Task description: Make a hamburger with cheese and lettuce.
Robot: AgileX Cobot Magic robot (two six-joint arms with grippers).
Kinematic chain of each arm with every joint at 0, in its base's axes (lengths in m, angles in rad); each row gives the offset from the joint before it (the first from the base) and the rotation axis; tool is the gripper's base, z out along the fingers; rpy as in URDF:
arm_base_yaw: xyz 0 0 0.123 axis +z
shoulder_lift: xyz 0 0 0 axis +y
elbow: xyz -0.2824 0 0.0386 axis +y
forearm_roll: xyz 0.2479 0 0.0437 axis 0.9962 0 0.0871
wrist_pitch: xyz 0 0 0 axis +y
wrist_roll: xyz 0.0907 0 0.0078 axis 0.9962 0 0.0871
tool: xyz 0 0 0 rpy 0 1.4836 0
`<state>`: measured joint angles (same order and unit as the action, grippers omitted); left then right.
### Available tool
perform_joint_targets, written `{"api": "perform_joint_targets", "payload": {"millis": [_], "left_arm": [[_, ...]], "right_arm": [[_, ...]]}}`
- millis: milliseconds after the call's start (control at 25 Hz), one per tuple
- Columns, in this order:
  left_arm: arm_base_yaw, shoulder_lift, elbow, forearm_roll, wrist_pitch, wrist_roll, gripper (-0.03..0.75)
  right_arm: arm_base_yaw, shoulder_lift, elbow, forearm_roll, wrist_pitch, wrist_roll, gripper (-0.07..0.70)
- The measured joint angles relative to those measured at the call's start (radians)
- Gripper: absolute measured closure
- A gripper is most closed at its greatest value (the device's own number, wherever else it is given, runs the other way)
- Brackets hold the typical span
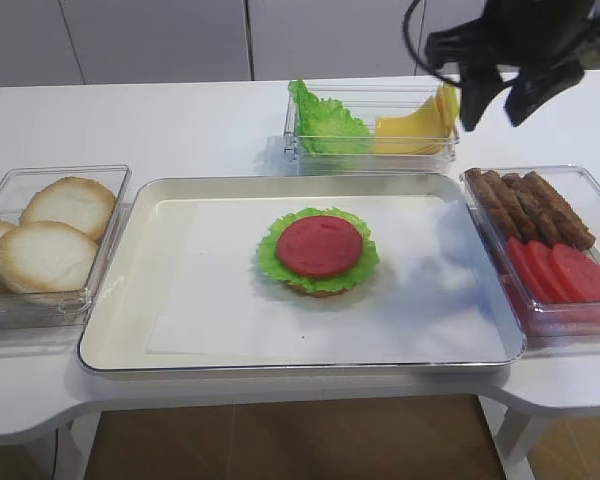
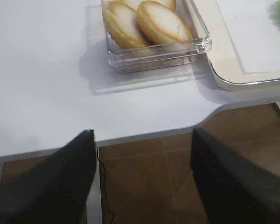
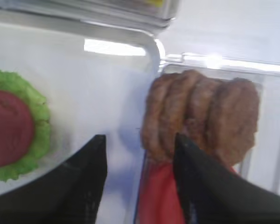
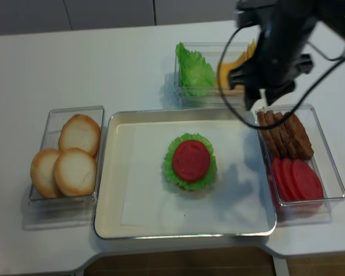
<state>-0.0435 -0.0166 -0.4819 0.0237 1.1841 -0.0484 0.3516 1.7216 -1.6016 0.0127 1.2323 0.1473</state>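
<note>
My black right claw [image 1: 497, 103] hangs far right. Hamburger [image 1: 319, 252]: tan-brown base, ruffled green leaf, red disc. Far bin: green lettuce [image 1: 325, 124], yellow cheese [image 1: 418, 125]. Right: brown patties [image 1: 528, 207], red slices [image 1: 562, 270]. Left: pale, brown-rimmed buns [image 1: 46, 235].

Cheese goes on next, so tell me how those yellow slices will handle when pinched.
The cheese looks thin and smooth, so probably light and somewhat slippery. The slices stand fanned and overlapping in their clear bin, so pinching one may drag a neighbour along. They look slightly curved, so perhaps bendy rather than stiff.
</note>
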Motion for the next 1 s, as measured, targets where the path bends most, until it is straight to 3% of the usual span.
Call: {"api": "perform_joint_targets", "payload": {"millis": [520, 680, 1000], "left_arm": [[0.0, 0.0, 0.0, 0.0, 0.0, 0.0, 0.249], [0.0, 0.0, 0.0, 0.0, 0.0, 0.0, 0.249], [0.0, 0.0, 0.0, 0.0, 0.0, 0.0, 0.249]], "right_arm": [[-0.339, -0.222, 0.002, 0.013, 0.017, -0.037, 0.27], [-0.354, -0.276, 0.079, 0.01, 0.017, -0.037, 0.269], [-0.354, -0.485, 0.363, 0.014, 0.019, -0.024, 0.269]]}}
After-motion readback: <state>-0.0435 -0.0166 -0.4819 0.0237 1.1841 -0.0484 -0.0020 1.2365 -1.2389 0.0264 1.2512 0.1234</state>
